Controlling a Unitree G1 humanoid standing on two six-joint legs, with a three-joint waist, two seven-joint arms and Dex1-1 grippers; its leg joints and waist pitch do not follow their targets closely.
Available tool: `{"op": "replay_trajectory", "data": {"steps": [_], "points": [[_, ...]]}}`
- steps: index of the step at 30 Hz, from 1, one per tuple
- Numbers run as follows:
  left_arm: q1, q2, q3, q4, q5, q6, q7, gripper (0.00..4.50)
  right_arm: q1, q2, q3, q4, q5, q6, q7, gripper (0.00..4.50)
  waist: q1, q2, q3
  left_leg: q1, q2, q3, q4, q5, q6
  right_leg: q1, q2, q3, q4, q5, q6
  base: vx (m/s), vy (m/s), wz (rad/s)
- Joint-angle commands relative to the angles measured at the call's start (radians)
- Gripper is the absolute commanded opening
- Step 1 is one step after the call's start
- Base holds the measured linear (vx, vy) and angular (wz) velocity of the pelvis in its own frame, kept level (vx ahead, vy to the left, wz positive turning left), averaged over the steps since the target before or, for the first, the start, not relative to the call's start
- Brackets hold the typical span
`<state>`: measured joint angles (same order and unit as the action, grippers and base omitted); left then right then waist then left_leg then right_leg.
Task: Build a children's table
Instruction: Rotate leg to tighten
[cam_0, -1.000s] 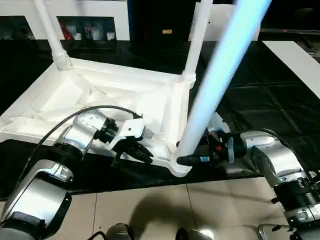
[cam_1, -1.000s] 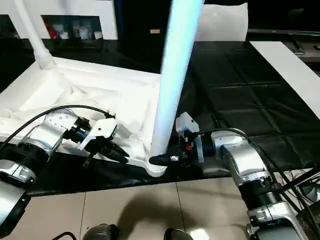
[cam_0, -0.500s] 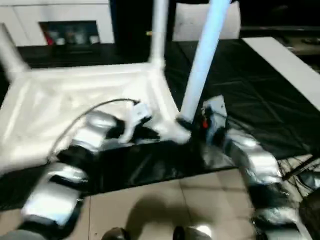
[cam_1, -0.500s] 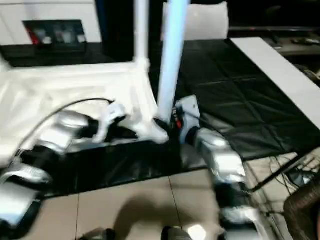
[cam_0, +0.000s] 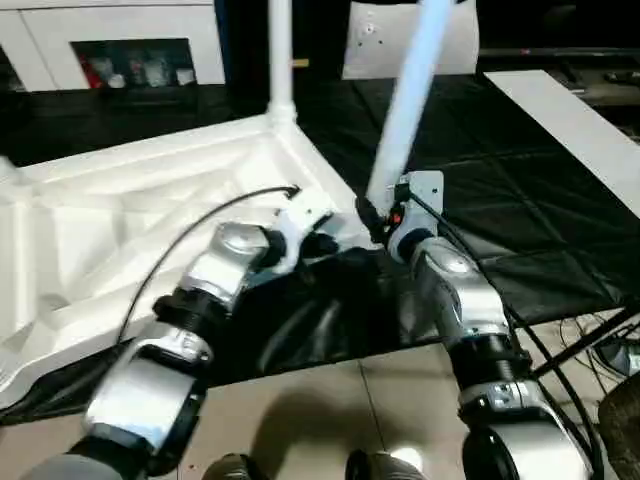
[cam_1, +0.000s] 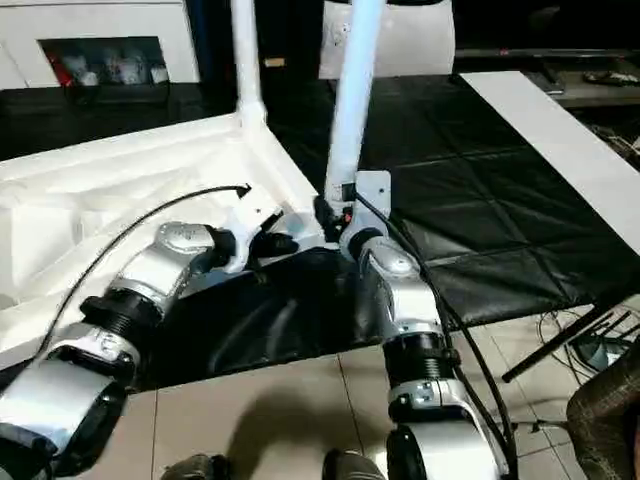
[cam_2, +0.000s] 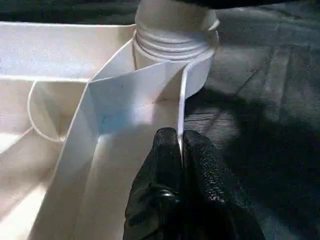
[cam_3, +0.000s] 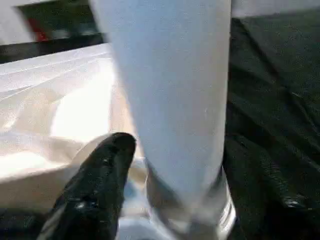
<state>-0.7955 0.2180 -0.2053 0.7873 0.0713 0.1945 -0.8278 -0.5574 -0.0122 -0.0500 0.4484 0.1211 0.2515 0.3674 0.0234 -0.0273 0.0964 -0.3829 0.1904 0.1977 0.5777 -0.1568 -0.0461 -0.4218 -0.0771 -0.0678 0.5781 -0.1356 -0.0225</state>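
Note:
The children's table lies upside down: its white ribbed tabletop (cam_0: 150, 220) rests on a black cloth. One white leg (cam_0: 279, 60) stands in the far corner socket. A second leg (cam_0: 410, 100) rises from the near corner socket (cam_2: 175, 45). My left gripper (cam_2: 181, 137) is shut on the tabletop's thin rim just beside that socket, and it is seen from above too (cam_0: 325, 243). My right gripper (cam_0: 372, 222) is at the base of the near leg, open. One black finger (cam_3: 100, 185) stands just off the tube's side.
A white cabinet with glass doors (cam_0: 130, 40) stands at the back. A flat white board (cam_0: 570, 120) lies at the right on the black padded cloth (cam_0: 520, 220). Tile floor (cam_0: 320, 420) runs along the near edge, with cables (cam_0: 600, 345) at the lower right.
The tabletop has swung round on the cloth as the grippers moved. Both grippers stay at the near corner. The right gripper's fingers have spread wider around the leg's base.

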Motion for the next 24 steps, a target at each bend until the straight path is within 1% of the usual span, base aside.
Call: {"op": "replay_trajectory", "data": {"steps": [1, 2, 3, 4, 5, 7, 8, 9, 10, 12, 13, 14, 15, 17, 19, 20, 22, 24], "points": [[0.006, 0.02, -0.003, -0.045, -0.015, -0.059, -0.049, 0.0, 0.027, -0.015, 0.087, -0.047, 0.032, -0.005, 0.157, 3.31, 0.009, 0.002, -0.098, 0.014, 0.032, -0.017, -0.056, -0.172, 0.063, 0.068, -0.067, 0.046, -0.055, -0.201, -0.198, 0.0, 0.0, 0.0], [0.007, 0.023, -0.004, -0.045, -0.014, -0.063, -0.055, 0.0, 0.029, -0.021, 0.087, -0.05, 0.033, -0.007, 0.166, 3.59, 0.009, 0.002, -0.101, 0.014, 0.033, -0.016, -0.054, -0.15, 0.072, 0.071, -0.066, 0.046, -0.049, -0.167, -0.212, 0.0, 0.0, 0.0], [0.018, 0.044, -0.009, -0.046, -0.012, -0.086, -0.097, 0.0, 0.045, -0.059, 0.094, -0.07, 0.035, -0.015, 0.226, 3.68, 0.009, 0.001, -0.101, 0.013, 0.032, -0.015, -0.052, -0.138, 0.08, 0.071, -0.064, 0.046, -0.048, -0.148, -0.222, 0.0, 0.0, 0.0], [0.02, 0.048, -0.01, -0.046, -0.012, -0.09, -0.106, 0.0, 0.048, -0.066, 0.096, -0.073, 0.036, -0.015, 0.237, 3.68, 0.011, 0.002, -0.101, 0.013, 0.034, -0.014, -0.051, -0.131, 0.086, 0.071, -0.064, 0.046, -0.044, -0.136, -0.229, 0.0, 0.0, 0.0], [0.03, 0.069, -0.019, -0.047, -0.015, -0.121, -0.157, 0.0, 0.063, -0.106, 0.103, -0.088, 0.04, -0.023, 0.297, 3.72, 0.01, 0.003, -0.101, 0.013, 0.035, -0.014, -0.051, -0.13, 0.087, 0.07, -0.064, 0.046, -0.045, -0.136, -0.233, 0.0, 0.0, 0.0], [0.039, 0.088, -0.028, -0.047, -0.02, -0.153, -0.208, 0.0, 0.076, -0.146, 0.109, -0.098, 0.044, -0.032, 0.354, 4.03, 0.012, 0.003, -0.099, 0.017, 0.036, -0.014, -0.051, -0.145, 0.086, 0.069, -0.063, 0.045, -0.048, -0.156, -0.238, 0.0, 0.0, 0.0], [0.047, 0.114, -0.044, -0.043, -0.022, -0.19, -0.271, 0.0, 0.087, -0.195, 0.113, -0.105, 0.048, -0.041, 0.421, 4.1, 0.015, 0.001, -0.098, 0.019, 0.037, -0.014, -0.052, -0.155, 0.082, 0.068, -0.063, 0.045, -0.049, -0.172, -0.238, 0.0, 0.0, 0.0], [0.049, 0.135, -0.06, -0.035, -0.019, -0.222, -0.318, 0.0, 0.093, -0.229, 0.116, -0.108, 0.052, -0.043, 0.469, 4.1, 0.018, 0.002, -0.097, 0.021, 0.038, -0.014, -0.052, -0.173, 0.081, 0.067, -0.063, 0.045, -0.052, -0.197, -0.233, 0.0, 0.0, 0.0], [0.05, 0.157, -0.076, -0.026, -0.016, -0.257, -0.373, 0.0, 0.1, -0.266, 0.122, -0.117, 0.061, -0.045, 0.521, 4.16, 0.018, 0.001, -0.094, 0.025, 0.04, -0.012, -0.053, -0.191, 0.076, 0.061, -0.062, 0.047, -0.054, -0.216, -0.232, 0.0, 0.0, 0.0], [0.047, 0.171, -0.077, -0.017, -0.026, -0.275, -0.431, 0.0, 0.102, -0.3, 0.128, -0.119, 0.064, -0.047, 0.566, 4.42, 0.023, 0.003, -0.093, 0.025, 0.041, -0.013, -0.054, -0.204, 0.063, 0.062, -0.063, 0.045, -0.055, -0.247, -0.227, 0.0, 0.0, 0.0], [0.045, 0.176, -0.076, -0.012, -0.033, -0.282, -0.462, 0.0, 0.103, -0.317, 0.132, -0.119, 0.061, -0.053, 0.588, 4.42, 0.024, 0.002, -0.091, 0.026, 0.042, -0.011, -0.054, -0.209, 0.06, 0.059, -0.062, 0.045, -0.056, -0.259, -0.225, 0.0, 0.0, 0.0], [0.043, 0.179, -0.077, -0.01, -0.037, -0.287, -0.482, 0.0, 0.103, -0.328, 0.135, -0.119, 0.059, -0.056, 0.604, 4.42, 0.029, 0.004, -0.089, 0.03, 0.044, -0.011, -0.055, -0.23, 0.048, 0.055, -0.063, 0.045, -0.059, -0.295, -0.219, 0.0, 0.0, 0.0], [0.04, 0.184, -0.08, -0.007, -0.043, -0.296, -0.516, 0.0, 0.103, -0.344, 0.142, -0.122, 0.062, -0.057, 0.635, 4.42, 0.035, 0.002, -0.088, 0.032, 0.045, -0.012, -0.055, -0.246, 0.039, 0.055, -0.065, 0.045, -0.061, -0.326, -0.213, 0.0, 0.0, 0.0], [0.034, 0.191, -0.086, -0.002, -0.051, -0.3, -0.581, 0.0, 0.105, -0.37, 0.155, -0.128, 0.079, -0.051, 0.698, 4.42, 0.043, 0.004, -0.086, 0.034, 0.047, -0.013, -0.057, -0.265, 0.03, 0.053, -0.067, 0.044, -0.064, -0.353, -0.206, 0.0, 0.0, 0.0], [0.027, 0.199, -0.106, 0.004, -0.049, -0.319, -0.641, 0.0, 0.105, -0.388, 0.17, -0.133, 0.1, -0.04, 0.766, 4.42, 0.049, 0.003, -0.087, 0.032, 0.049, -0.015, -0.059, -0.271, 0.027, 0.054, -0.068, 0.044, -0.061, -0.356, -0.201, 0.0, 0.0, 0.0], [0.027, 0.199, -0.106, 0.004, -0.049, -0.319, -0.641, 0.0, 0.105, -0.388, 0.17, -0.133, 0.1, -0.04, 0.766, 4.42, 0.051, 0.003, -0.087, 0.032, 0.049, -0.015, -0.059, -0.274, 0.027, 0.053, -0.068, 0.044, -0.061, -0.358, -0.2, 0.0, 0.0, 0.0], [0.018, 0.205, -0.128, 0.016, -0.048, -0.348, -0.69, 0.0, 0.104, -0.402, 0.187, -0.147, 0.126, -0.025, 0.831, 4.07, 0.056, 0.001, -0.086, 0.032, 0.048, -0.015, -0.058, -0.283, 0.027, 0.052, -0.07, 0.044, -0.064, -0.377, -0.194, 0.0, 0.0, 0.0], [0.012, 0.206, -0.14, 0.022, -0.045, -0.363, -0.722, 0.0, 0.101, -0.41, 0.199, -0.15, 0.139, -0.011, 0.874, 4.04, 0.064, 0.0, -0.085, 0.036, 0.048, -0.014, -0.058, -0.292, 0.025, 0.048, -0.071, 0.045, -0.066, -0.389, -0.193, 0.0, 0.0, 0.0]]}}
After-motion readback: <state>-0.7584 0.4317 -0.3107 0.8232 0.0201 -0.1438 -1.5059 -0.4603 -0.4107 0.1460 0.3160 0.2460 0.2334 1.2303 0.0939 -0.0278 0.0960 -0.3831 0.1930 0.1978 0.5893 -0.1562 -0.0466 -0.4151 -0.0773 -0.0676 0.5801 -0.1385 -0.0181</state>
